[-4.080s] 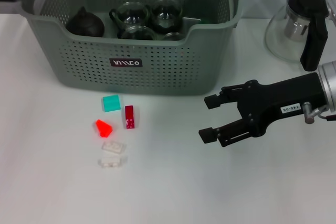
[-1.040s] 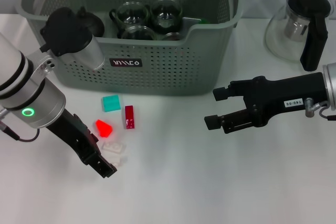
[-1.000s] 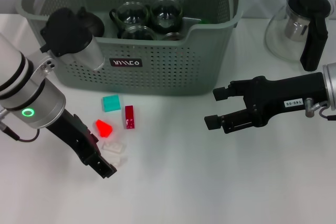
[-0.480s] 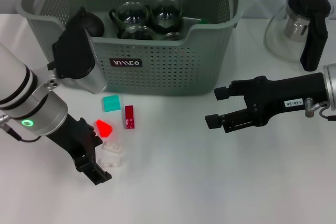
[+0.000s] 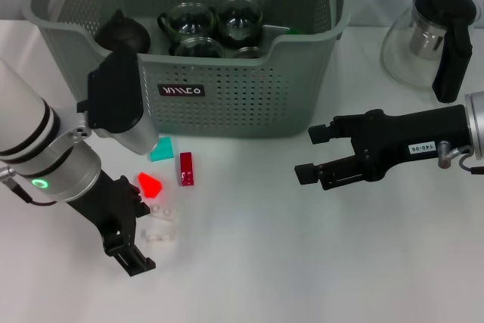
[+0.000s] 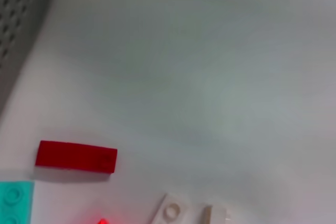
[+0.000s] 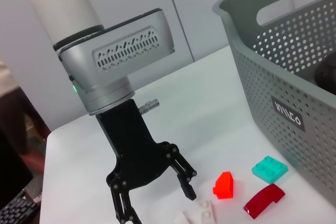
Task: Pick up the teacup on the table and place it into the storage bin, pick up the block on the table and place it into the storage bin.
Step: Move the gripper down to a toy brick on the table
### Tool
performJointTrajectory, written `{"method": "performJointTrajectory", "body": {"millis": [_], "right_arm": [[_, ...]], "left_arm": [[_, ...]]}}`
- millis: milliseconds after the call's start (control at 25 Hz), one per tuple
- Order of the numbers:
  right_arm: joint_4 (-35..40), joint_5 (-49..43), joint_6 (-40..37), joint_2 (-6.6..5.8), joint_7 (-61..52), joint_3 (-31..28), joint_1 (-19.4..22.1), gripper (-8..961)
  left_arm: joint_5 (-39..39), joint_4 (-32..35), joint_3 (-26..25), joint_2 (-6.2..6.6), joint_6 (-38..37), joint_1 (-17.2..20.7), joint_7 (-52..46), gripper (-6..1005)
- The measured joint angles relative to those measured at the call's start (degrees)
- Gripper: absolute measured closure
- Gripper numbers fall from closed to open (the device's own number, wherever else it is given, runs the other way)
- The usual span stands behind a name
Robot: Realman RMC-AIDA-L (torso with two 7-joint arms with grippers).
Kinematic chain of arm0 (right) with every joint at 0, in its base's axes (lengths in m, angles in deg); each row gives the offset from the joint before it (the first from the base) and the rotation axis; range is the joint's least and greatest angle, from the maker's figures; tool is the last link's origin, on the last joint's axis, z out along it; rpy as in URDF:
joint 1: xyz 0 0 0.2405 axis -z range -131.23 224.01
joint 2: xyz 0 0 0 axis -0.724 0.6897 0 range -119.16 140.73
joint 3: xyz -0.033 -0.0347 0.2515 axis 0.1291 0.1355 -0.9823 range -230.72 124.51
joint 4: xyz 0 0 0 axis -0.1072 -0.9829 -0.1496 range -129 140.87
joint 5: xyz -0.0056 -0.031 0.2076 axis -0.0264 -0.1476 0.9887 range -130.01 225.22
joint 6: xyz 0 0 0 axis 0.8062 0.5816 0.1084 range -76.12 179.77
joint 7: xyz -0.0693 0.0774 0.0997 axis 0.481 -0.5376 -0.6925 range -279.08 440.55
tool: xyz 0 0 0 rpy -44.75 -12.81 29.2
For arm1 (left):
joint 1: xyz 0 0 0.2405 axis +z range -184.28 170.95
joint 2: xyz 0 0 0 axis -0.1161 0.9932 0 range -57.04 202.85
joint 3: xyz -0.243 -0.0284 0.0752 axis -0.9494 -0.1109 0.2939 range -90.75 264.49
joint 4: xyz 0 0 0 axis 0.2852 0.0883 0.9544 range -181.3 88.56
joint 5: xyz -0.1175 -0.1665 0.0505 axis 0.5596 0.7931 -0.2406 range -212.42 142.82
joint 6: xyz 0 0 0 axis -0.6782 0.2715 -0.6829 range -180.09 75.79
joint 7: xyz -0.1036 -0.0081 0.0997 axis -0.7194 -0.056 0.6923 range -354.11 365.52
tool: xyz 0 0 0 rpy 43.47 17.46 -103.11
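From the head, we see the left pincer (image 5: pixel 132 251) spread and empty beside the white blocks (image 5: pixel 160 225) on the worktop (image 5: pixel 249 262); the right pincer (image 5: pixel 308 158) hovers open, holding nothing. The storage bin (image 5: pixel 227 96) already holds glass teacups (image 5: pixel 215 28). The left wrist shows the dark red block (image 6: pixel 76 157) apart from the white pair. From the right wrist, the orange-red block (image 7: pixel 223 185) sits close by; a misaligned closure could nudge it or catch two pieces.
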Motion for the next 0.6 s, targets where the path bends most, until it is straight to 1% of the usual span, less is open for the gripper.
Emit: {"method": "performJointTrajectory", "body": {"millis": [440,600], "right_arm": [[-0.1,0.3,0.1,0.01,0.2,0.0,0.4,6],[-0.1,0.4,0.1,-0.05,0.4,0.0,0.5,6]], "left_arm": [[0.0,-0.1,2.9,-0.10,0.8,-0.1,0.3,136],[0.1,-0.5,3.2,-0.10,0.7,0.0,0.4,140]]}}
